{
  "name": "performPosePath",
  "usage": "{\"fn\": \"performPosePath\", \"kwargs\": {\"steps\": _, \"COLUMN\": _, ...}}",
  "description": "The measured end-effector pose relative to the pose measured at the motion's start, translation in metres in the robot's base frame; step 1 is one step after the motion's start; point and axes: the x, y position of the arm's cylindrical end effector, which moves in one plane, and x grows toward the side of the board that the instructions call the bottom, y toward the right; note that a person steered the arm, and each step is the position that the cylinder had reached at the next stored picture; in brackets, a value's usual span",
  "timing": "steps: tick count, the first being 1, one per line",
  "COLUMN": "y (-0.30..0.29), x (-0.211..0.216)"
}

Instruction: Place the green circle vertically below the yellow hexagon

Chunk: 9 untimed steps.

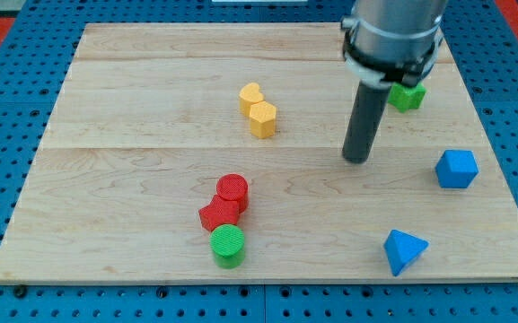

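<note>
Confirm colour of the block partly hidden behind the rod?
Green, at the view's top right; the one camera view shows it.

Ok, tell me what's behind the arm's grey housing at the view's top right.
A green block sticks out just below the grey housing, right of the dark rod. Only its lower part shows, so its shape is unclear. My tip rests on bare board, apart from every block.
</note>
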Motion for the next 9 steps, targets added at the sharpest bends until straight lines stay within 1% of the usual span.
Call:
{"fn": "performPosePath", "kwargs": {"steps": 1, "y": -0.017, "x": 0.059}}
{"fn": "performPosePath", "kwargs": {"steps": 2, "y": -0.042, "x": 0.106}}
{"fn": "performPosePath", "kwargs": {"steps": 3, "y": -0.068, "x": 0.133}}
{"fn": "performPosePath", "kwargs": {"steps": 5, "y": -0.122, "x": 0.133}}
{"fn": "performPosePath", "kwargs": {"steps": 7, "y": -0.197, "x": 0.130}}
{"fn": "performPosePath", "kwargs": {"steps": 9, "y": -0.218, "x": 0.089}}
